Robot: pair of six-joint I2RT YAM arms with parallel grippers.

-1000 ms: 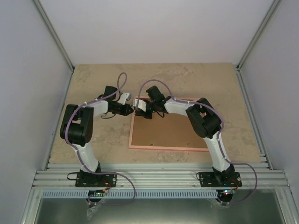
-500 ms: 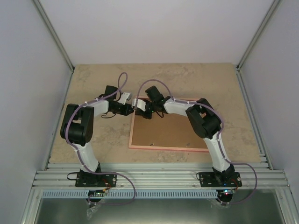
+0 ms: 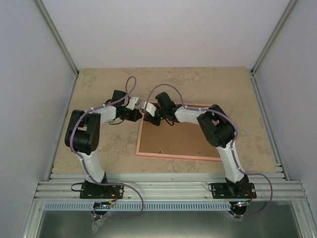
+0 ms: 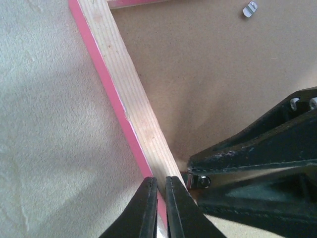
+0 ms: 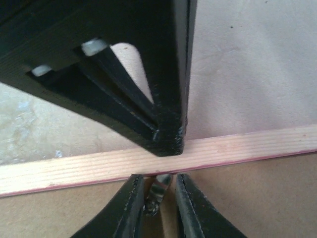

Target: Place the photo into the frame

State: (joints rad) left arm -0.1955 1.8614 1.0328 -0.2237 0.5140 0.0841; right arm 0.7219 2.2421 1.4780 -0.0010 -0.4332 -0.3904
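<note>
The pink frame [image 3: 178,157] lies face down, its brown backing board [image 3: 173,139] up. The photo is not in view. Both grippers meet at the frame's far left corner. My left gripper [image 3: 140,115] is shut, with its tips [image 4: 159,184] over the pink outer edge of the wooden rail [image 4: 133,109]. I cannot tell if it pinches anything. My right gripper [image 3: 150,118] is narrowly open [image 5: 158,179] around a small metal turn clip [image 5: 157,191] on the backing, just inside the rail [image 5: 237,148]. The clip leans on its left finger.
The left gripper's black body [image 5: 148,74] hangs close over the rail in front of the right gripper. A second metal clip [image 4: 250,8] sits farther along the backing. Beige stone tabletop [image 3: 99,84] surrounds the frame, and grey walls close in three sides.
The right gripper has edged slightly toward the far left corner. The frame's near left corner has shifted a little to the left. The left gripper has barely moved.
</note>
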